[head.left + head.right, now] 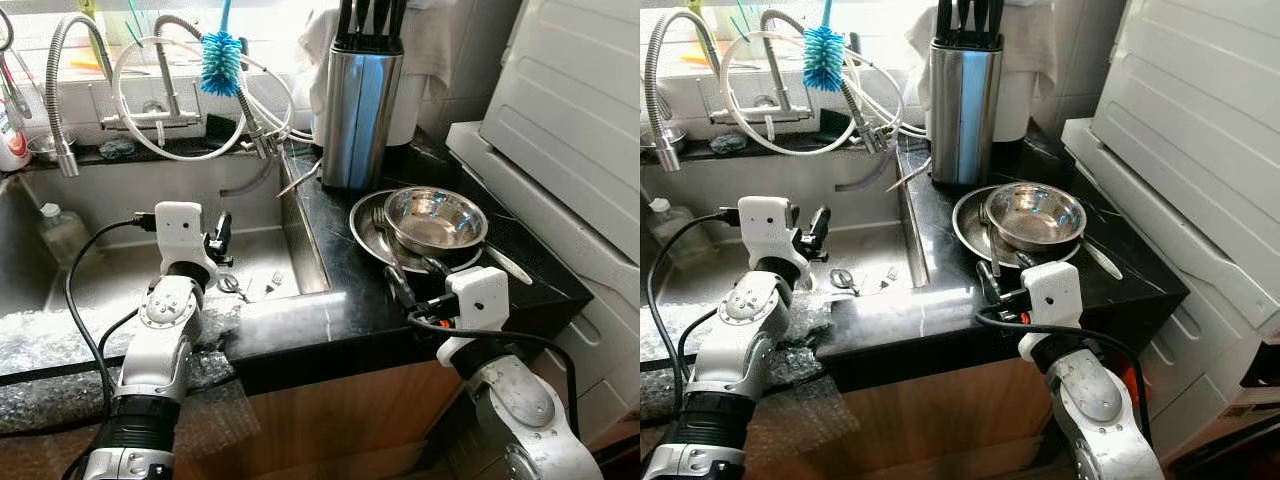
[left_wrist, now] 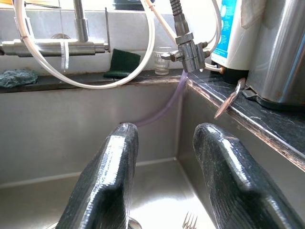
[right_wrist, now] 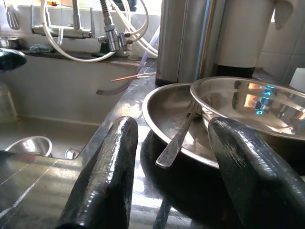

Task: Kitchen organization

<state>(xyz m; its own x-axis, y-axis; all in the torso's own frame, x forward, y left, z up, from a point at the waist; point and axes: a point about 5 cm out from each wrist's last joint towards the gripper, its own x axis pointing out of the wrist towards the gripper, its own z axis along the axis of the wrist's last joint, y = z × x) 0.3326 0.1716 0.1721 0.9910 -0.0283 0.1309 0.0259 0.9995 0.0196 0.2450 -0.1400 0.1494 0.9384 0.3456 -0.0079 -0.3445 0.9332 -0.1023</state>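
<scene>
Dishes sit on the black polished stone counter [image 1: 340,300] to the right of the stainless steel sink basin [image 1: 120,270]: a round shiny steel bowl [image 1: 434,219] rests inside a wider shallow steel plate [image 1: 372,240], and a steel fork [image 1: 386,240] lies in the plate with its tines beside the bowl's left wall and its handle pointing toward the counter's front edge. The right gripper [image 3: 169,181] hovers low over the counter just in front of the plate, its two black fingers [image 3: 107,176] spread wide apart, with the fork's handle end between them but apart from both. The left gripper [image 2: 167,181] hangs over the sink basin near its right wall, fingers [image 2: 109,176] likewise held apart and gripping nothing; a small fork [image 2: 190,220] lies on the basin floor below it. Behind the plate stands a tall box-shaped brushed-steel knife holder [image 1: 356,110] with black handles sticking out of its top. A blue bristle bottle brush [image 1: 221,60] hangs among white looping hoses [image 1: 180,150] and the chrome spring-neck tap [image 1: 60,80] at the back of the sink, and a dark green sponge [image 2: 123,63] rests on the ledge there
</scene>
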